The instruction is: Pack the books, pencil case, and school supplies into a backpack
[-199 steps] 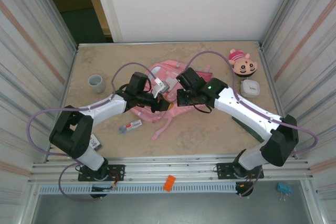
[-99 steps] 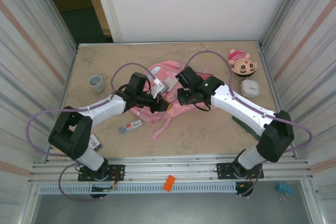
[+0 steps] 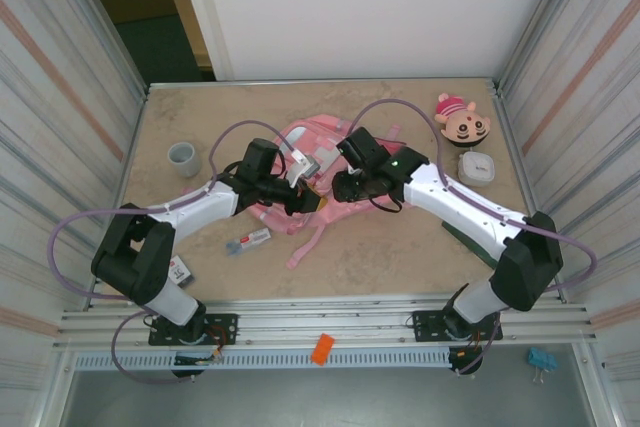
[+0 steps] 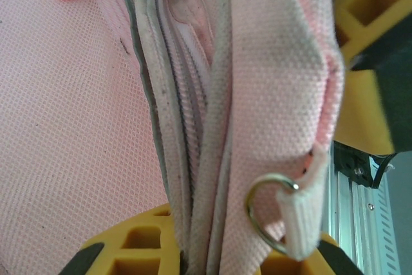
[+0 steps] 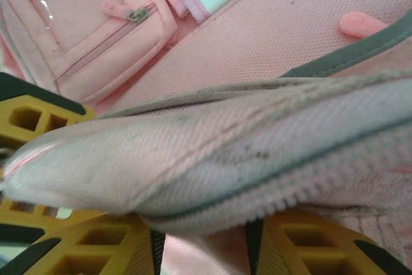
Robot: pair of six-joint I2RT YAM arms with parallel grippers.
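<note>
The pink backpack (image 3: 318, 147) lies in the middle of the tabletop (image 3: 400, 257), and both arms meet at its near edge. The left jaws are clamped on a bunch of the backpack's zip edge. In the left wrist view, folded cloth and zip strips run down between the yellow fingers (image 4: 125, 252), and a metal ring (image 4: 267, 214) hangs beside them. The right jaws stand partly open just to the right. The same edge lies across their fingers (image 5: 77, 236) as a thick band and seems to rest there rather than be squeezed. That band's long axis runs from one pair of jaws to the other.

The grey-white stick pack (image 3: 248, 241) lies close by on the bare tabletop at the backpack's near-left side, with its long axis roughly left to right. It is nearer the left arm, but that arm holds the backpack. Fetching it likely falls to the right jaws, which would travel left and toward the bases.
</note>
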